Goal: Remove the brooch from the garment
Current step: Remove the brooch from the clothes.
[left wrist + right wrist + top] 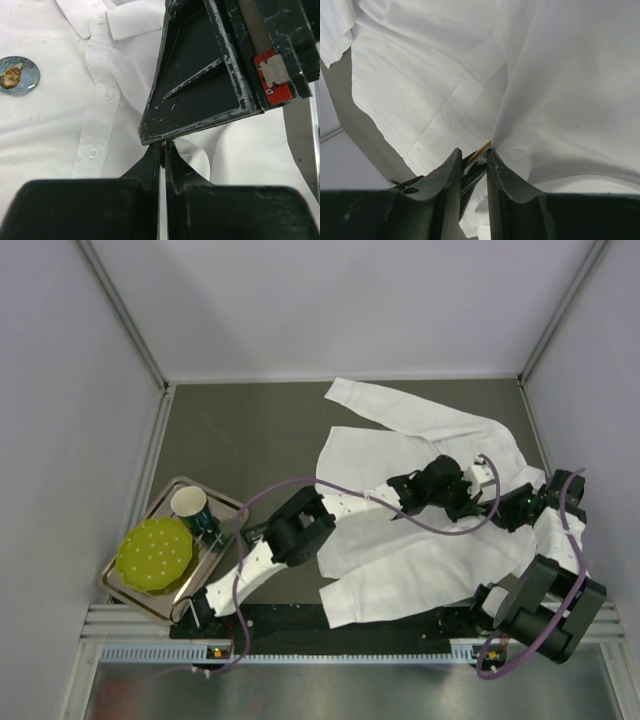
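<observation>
At the near edge of the table (pixel 250 430), a steel tray (pixel 222 497) sits to the left. It holds a yellow-green dotted disc (pixel 155 553) and, just beyond it, a white-lined cup (pixel 189 502). Right of the tray the shirt (pixel 400 455) lies spread flat. One sleeve runs along the near edge and the other reaches toward the far wall. Both arms lean in over the shirt and their tips meet over its right half.

The left gripper (pixel 163 147) has its jaws pressed together at a raised fold of cloth. A thin gold sliver (pixel 163 144) shows right at the tips. I cannot tell whether the sliver or the cloth is being pinched.

The right gripper (pixel 473 151) has its jaws a narrow way apart, straddling the same spot, where the cloth is pulled up to a point. The left gripper's dark tips and the sliver sit in the gap. I cannot tell whether the jaws press on them.

The right gripper's body carries a red tag (pixel 272 75) with a small metal plate screwed on. No lettering can be read.

The brooch (pixel 16 75) is on the shirt, apart from both grippers. It is a round glassy disc with a blurred yellow figure on blue. It lies below the collar (pixel 135 20), across the buttons (pixel 106 94) from the grippers.
</observation>
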`<state>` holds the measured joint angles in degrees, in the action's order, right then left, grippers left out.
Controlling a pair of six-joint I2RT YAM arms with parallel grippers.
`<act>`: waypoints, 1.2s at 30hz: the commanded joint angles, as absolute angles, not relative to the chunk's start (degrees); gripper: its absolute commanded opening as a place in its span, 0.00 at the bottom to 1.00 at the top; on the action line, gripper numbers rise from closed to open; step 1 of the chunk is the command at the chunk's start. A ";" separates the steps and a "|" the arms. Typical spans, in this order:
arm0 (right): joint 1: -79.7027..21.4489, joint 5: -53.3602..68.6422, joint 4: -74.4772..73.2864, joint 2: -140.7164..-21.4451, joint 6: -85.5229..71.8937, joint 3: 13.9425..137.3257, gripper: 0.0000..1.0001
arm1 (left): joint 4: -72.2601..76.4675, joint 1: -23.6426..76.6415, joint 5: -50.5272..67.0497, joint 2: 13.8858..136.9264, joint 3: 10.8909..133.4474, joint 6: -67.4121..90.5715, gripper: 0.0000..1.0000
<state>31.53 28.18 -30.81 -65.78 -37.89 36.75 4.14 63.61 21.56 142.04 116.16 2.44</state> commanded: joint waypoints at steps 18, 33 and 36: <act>30.85 37.70 -13.27 -62.93 -31.11 31.56 0.02 | 13.71 63.11 52.29 144.32 122.34 25.66 0.00; 28.57 43.07 -6.68 -60.82 -30.59 28.56 0.00 | 25.51 60.82 65.48 151.43 127.87 45.79 0.00; 28.30 42.72 -6.86 -61.96 -30.32 28.39 0.00 | 25.92 60.91 65.83 151.35 127.71 45.70 0.00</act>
